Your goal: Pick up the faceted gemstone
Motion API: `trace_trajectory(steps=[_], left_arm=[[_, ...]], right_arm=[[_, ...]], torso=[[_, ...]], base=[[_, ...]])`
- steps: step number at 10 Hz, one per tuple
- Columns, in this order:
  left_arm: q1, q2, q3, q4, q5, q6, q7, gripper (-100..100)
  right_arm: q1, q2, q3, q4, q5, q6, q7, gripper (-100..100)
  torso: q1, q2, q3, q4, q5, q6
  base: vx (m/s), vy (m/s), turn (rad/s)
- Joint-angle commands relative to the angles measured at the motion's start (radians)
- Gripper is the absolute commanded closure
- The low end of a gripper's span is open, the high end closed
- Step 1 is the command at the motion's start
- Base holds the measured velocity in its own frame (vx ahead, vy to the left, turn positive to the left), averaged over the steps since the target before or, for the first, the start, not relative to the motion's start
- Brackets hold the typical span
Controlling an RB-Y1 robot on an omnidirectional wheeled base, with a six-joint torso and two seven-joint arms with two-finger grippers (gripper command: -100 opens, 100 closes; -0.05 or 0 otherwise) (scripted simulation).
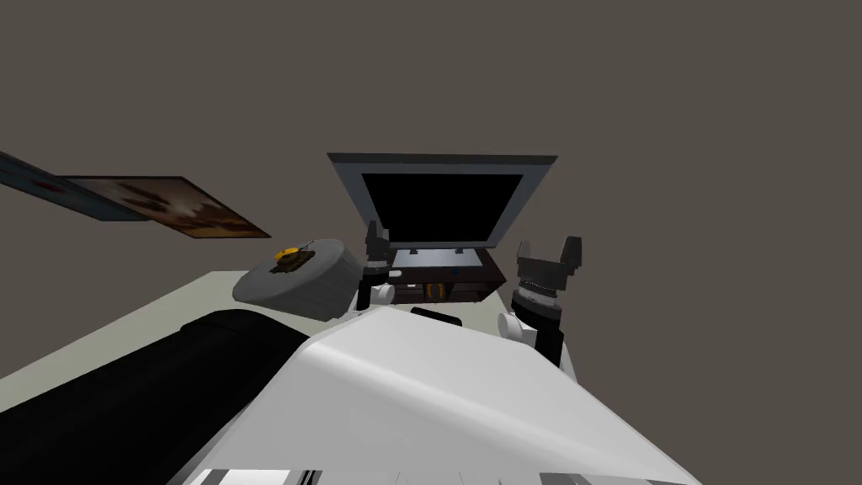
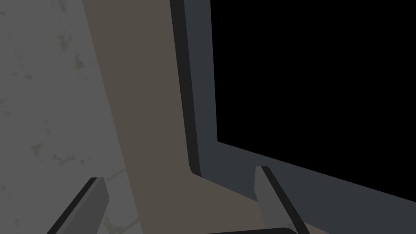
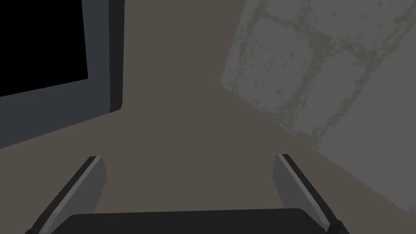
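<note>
Fingers (image 2: 93, 203) of the left gripper (image 2: 183, 199) stood spread with nothing between them. Those of the right gripper (image 3: 189, 183) were spread the same way and also held nothing. Beyond each pair showed a corner of the screen (image 1: 442, 210), black inside a dark grey frame, against the brown wall (image 1: 589, 84).

From the head, the two grippers were raised on either side of the screen's lower edge, the right at 3 o'clock of the left. The screen stood on a low dark stand (image 1: 471, 282) between them.

A small yellow and dark lump, seemingly the gemstone (image 1: 290, 258), sat on top of a round grey cushion (image 1: 311, 286). It lay at 9 o'clock of the left gripper, near it but clearly apart, and neither gripper touched it or the cushion.

At 10 o'clock of the gemstone a framed picture (image 1: 168, 206) hung on the wall. At 7 o'clock of the cushion lay a rounded black bulk (image 1: 126, 396), with pale floor (image 1: 109, 333) showing beside it.
</note>
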Motion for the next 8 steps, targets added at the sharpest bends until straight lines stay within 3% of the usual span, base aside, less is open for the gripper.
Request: trace_trajectory(steps=[1, 4, 8], left_arm=[[0.0, 0.0, 0.0, 0.0, 0.0, 0.0, 0.0, 0], [0.0, 0.0, 0.0, 0.0, 0.0, 0.0, 0.0, 0], [0.0, 0.0, 0.0, 0.0, 0.0, 0.0, 0.0, 0]], right_arm=[[0.001, -0.043, 0.013, 0.025, 0.005, 0.001, 0.019, -100], [0.002, -0.103, 0.044, 0.082, 0.017, 0.005, 0.063, -100], [0.002, -0.187, 0.107, 0.199, 0.045, 0.019, 0.154, -100]], torso=[[0.0, 0.0, 0.0, 0.0, 0.0, 0.0], [-0.004, 0.003, 0.002, 0.001, -0.001, 0.0], [-0.004, 0.007, 0.004, 0.001, -0.001, 0.0]], base=[[-0.021, -0.02, 0.092], [-0.052, -0.058, 0.131], [-0.096, -0.054, 0.145]])
